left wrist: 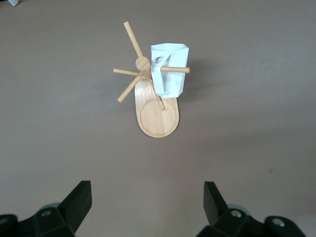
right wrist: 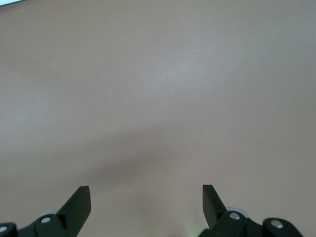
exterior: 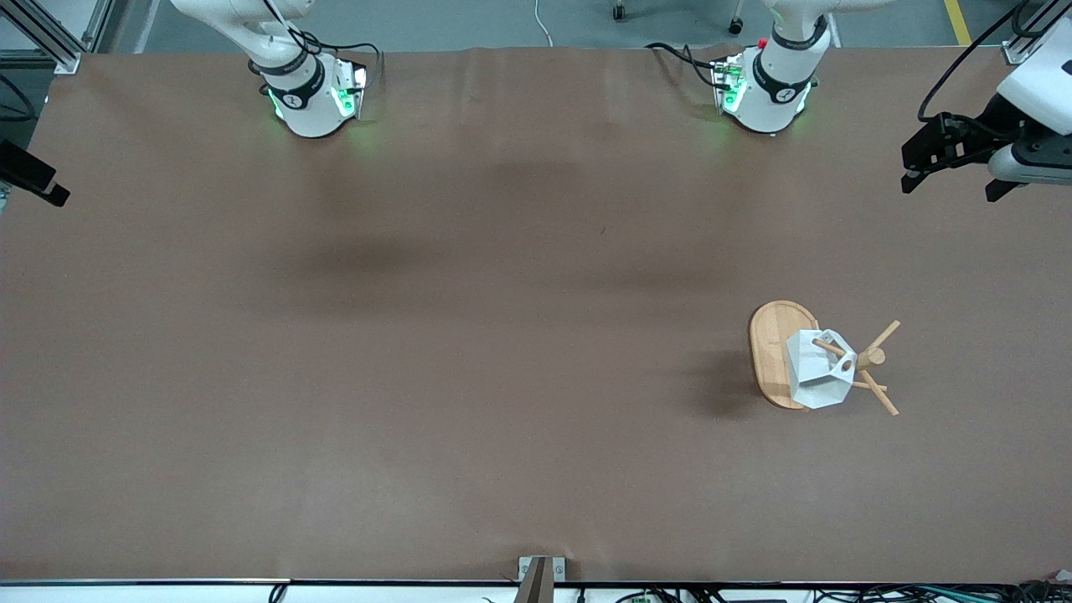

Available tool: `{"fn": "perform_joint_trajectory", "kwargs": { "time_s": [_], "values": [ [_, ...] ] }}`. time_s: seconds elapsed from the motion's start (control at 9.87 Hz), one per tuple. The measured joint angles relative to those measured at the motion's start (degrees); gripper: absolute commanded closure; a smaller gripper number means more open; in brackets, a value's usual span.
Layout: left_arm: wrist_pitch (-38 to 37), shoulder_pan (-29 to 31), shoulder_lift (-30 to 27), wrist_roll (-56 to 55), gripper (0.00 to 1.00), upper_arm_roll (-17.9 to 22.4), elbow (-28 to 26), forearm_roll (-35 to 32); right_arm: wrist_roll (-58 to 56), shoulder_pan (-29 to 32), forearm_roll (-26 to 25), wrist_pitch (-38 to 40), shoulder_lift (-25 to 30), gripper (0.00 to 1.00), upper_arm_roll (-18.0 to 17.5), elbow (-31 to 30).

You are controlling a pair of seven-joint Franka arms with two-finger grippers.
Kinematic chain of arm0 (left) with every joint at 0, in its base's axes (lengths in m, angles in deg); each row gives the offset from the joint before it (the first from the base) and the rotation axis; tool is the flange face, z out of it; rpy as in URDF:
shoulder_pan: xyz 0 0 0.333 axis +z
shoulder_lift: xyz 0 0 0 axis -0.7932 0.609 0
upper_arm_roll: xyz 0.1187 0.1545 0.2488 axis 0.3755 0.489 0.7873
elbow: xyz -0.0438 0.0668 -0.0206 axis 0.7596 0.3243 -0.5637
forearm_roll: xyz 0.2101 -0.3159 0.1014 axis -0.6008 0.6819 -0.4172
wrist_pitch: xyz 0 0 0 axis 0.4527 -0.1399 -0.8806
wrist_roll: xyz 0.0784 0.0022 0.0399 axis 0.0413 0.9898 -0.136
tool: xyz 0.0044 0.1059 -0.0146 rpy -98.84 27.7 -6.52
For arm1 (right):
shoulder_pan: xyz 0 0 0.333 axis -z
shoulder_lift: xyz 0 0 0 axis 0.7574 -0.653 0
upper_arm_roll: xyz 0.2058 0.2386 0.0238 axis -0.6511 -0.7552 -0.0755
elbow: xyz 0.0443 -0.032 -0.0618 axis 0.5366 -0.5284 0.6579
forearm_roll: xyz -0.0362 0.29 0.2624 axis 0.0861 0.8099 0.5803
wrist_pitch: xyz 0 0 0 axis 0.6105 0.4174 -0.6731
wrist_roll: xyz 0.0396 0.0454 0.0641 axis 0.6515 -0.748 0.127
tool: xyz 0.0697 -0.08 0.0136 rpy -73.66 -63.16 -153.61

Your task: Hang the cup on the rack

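Observation:
The white faceted cup (exterior: pixel 816 378) hangs by its handle hole on a peg of the bamboo rack (exterior: pixel 775 343), which stands toward the left arm's end of the table. The left wrist view also shows the cup (left wrist: pixel 170 74) on a peg of the rack (left wrist: pixel 158 117). My left gripper (exterior: pixel 955 184) is open and empty, up in the air over the table's edge at the left arm's end, well away from the rack; it also shows in its wrist view (left wrist: pixel 147 200). My right gripper (right wrist: pixel 146 202) is open and empty over bare table at the right arm's end.
The brown table top (exterior: pixel 469 360) is bare around the rack. The two arm bases (exterior: pixel 314 96) (exterior: pixel 766 92) stand along the edge farthest from the front camera. A small metal bracket (exterior: pixel 540 574) sits at the nearest edge.

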Motion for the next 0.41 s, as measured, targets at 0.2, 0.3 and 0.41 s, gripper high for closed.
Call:
{"fn": "perform_joint_trajectory", "kwargs": {
  "time_s": [0.2, 0.3, 0.41],
  "values": [
    [-0.5, 0.1, 1.0, 0.0, 0.0, 0.0, 0.2, 0.0, 0.0, 0.0, 0.0, 0.0, 0.0, 0.0, 0.0, 0.0],
    [-1.3, 0.1, 1.8, 0.0, 0.0, 0.1, 1.0, 0.0, 0.0, 0.0, 0.0, 0.1, 0.0, 0.0, 0.0, 0.0],
    [-1.6, 0.2, 2.4, 0.0, 0.0, 0.1, 1.6, 0.0, 0.0, 0.0, 0.0, 0.2, 0.0, 0.0, 0.0, 0.0]
  ]
}}
